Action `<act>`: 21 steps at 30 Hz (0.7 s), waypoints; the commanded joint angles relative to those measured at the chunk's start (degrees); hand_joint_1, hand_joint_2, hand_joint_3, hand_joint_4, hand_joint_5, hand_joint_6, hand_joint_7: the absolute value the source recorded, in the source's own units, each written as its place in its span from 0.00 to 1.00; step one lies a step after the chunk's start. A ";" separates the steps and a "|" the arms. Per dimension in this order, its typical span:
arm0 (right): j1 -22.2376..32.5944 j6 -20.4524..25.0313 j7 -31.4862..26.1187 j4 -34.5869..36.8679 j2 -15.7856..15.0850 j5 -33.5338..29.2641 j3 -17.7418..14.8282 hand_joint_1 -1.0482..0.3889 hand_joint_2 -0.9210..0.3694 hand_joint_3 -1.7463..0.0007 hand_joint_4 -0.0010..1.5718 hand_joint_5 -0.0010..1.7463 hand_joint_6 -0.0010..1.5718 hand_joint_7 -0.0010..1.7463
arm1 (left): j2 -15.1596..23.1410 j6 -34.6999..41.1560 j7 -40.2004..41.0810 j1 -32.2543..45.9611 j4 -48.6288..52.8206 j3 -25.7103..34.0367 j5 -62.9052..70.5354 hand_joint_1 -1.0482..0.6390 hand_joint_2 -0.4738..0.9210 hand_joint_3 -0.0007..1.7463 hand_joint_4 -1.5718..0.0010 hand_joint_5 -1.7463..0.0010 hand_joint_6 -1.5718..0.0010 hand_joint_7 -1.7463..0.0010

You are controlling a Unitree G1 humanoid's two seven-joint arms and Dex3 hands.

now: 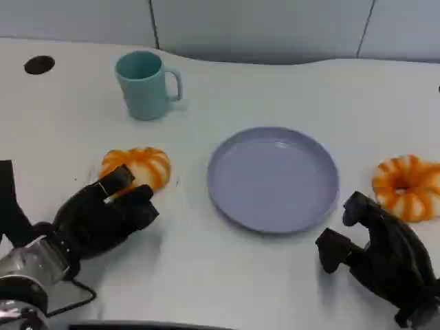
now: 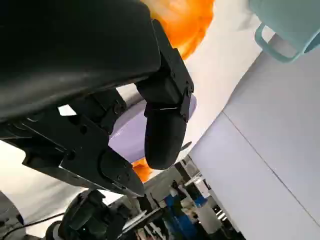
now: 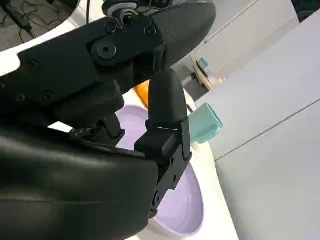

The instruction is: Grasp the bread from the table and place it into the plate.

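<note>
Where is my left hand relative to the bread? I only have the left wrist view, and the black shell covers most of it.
Observer: In the head view the left hand has its fingertips at the near edge of the bread, not closed around it.
Operator: Which way is the plate?
Observer: The plate lies to that bread's right, apart from it, with nothing in it.
Operator: And the right hand?
Observer: The right hand holds nothing, near the plate's right rim, just in front of a second bread.

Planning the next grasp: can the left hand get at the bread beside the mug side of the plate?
Probably yes. The left hand already sits at the near edge of that bread, with nothing between them; the mug stands behind.
</note>
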 commanded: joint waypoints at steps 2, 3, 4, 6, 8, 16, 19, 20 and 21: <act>-1.10 -1.96 0.31 1.52 -0.81 -0.35 -0.52 0.43 0.05 1.00 0.57 1.00 0.42 1.00 | 1.03 -0.87 0.63 -0.92 0.80 0.22 0.20 0.62 0.76 0.01 0.32 0.00 0.47 0.00; -1.21 -2.28 0.41 1.80 -0.81 -0.41 -0.52 0.43 0.05 1.00 0.57 1.00 0.42 1.00 | 1.02 -0.91 0.73 -0.96 0.84 0.22 0.22 0.62 0.76 0.00 0.32 0.00 0.48 0.00; -1.29 -2.51 0.47 2.01 -0.82 -0.42 -0.51 0.43 0.05 1.00 0.57 1.00 0.42 1.00 | 1.02 -0.94 0.77 -0.98 0.87 0.22 0.22 0.62 0.76 0.00 0.32 0.00 0.48 0.00; -1.71 -2.78 0.16 2.56 -1.01 -0.69 -0.51 0.43 0.05 1.00 0.57 1.00 0.42 1.00 | 1.02 -1.47 0.26 -1.12 1.23 0.12 0.36 0.62 0.76 0.01 0.32 0.00 0.49 0.00; -2.09 -3.08 0.17 3.16 -1.18 -0.81 -0.61 0.43 0.05 1.00 0.57 1.00 0.42 1.00 | 0.99 -1.73 0.23 -1.33 1.45 -0.01 0.51 0.62 0.76 0.01 0.32 0.00 0.49 0.00; -2.81 -3.74 0.52 4.39 -1.42 -0.75 -0.76 0.42 0.04 1.00 0.57 1.00 0.42 1.00 | 0.88 -2.36 0.40 -1.59 1.75 -0.20 0.68 0.62 0.76 0.00 0.32 0.00 0.48 0.00; -3.02 -3.69 0.59 4.77 -1.54 -0.69 -0.81 0.43 0.04 1.00 0.57 1.00 0.42 1.00 | 0.87 -2.66 -0.05 -1.59 1.82 -0.35 0.81 0.62 0.76 0.00 0.32 0.00 0.49 0.00; -3.06 -3.77 0.64 4.85 -1.54 -0.68 -0.81 0.43 0.05 1.00 0.57 1.00 0.42 1.00 | 0.88 -2.84 -0.37 -1.55 1.81 -0.47 0.89 0.61 0.76 0.00 0.32 0.00 0.49 0.00; -3.09 -3.80 0.62 4.90 -1.54 -0.70 -0.81 0.43 0.05 1.00 0.57 1.00 0.42 1.00 | 0.89 -2.99 -0.66 -1.52 1.79 -0.55 0.97 0.61 0.76 0.00 0.32 0.00 0.49 0.00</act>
